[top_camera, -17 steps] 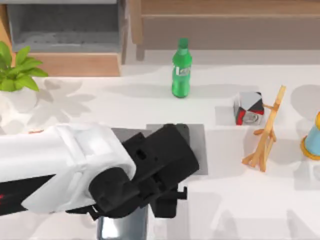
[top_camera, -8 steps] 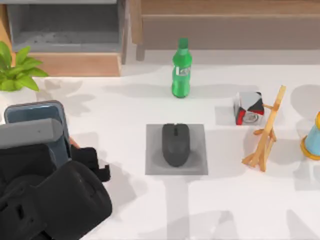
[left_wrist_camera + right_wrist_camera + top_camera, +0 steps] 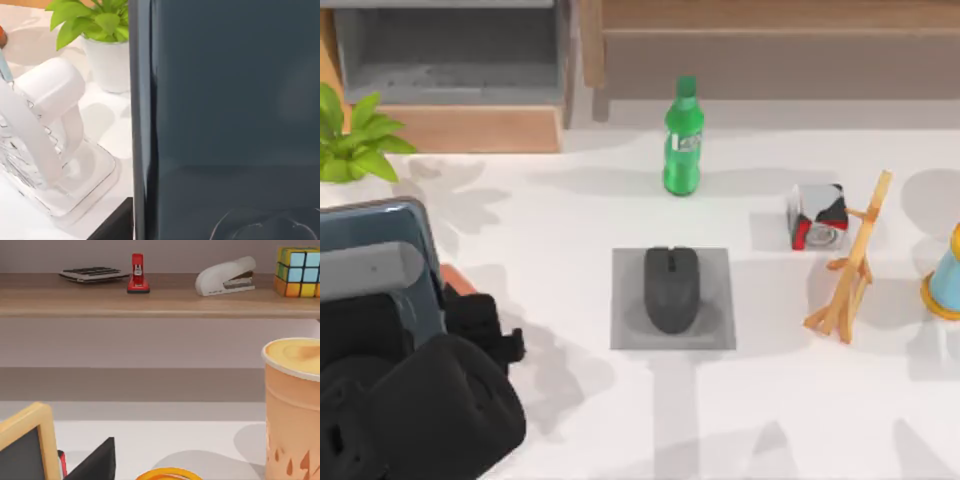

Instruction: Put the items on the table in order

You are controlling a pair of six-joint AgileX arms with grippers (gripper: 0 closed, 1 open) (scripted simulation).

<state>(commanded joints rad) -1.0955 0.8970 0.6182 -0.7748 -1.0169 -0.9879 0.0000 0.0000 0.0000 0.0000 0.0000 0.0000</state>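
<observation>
Here the left gripper (image 3: 415, 330) holds the smartphone (image 3: 375, 245) at the table's (image 3: 770, 400) left

No legible text, brand, number or sign. Green bottle (image 3: 682, 138) carries a pale label, unreadable. Red-white-black cube (image 3: 817, 217) shows a pale mark, also unreadable.

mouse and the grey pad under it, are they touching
Touching. In the top view the mouse lies flat on the grey pad, inside its edges, with no gap or offset shadow between them.
</observation>
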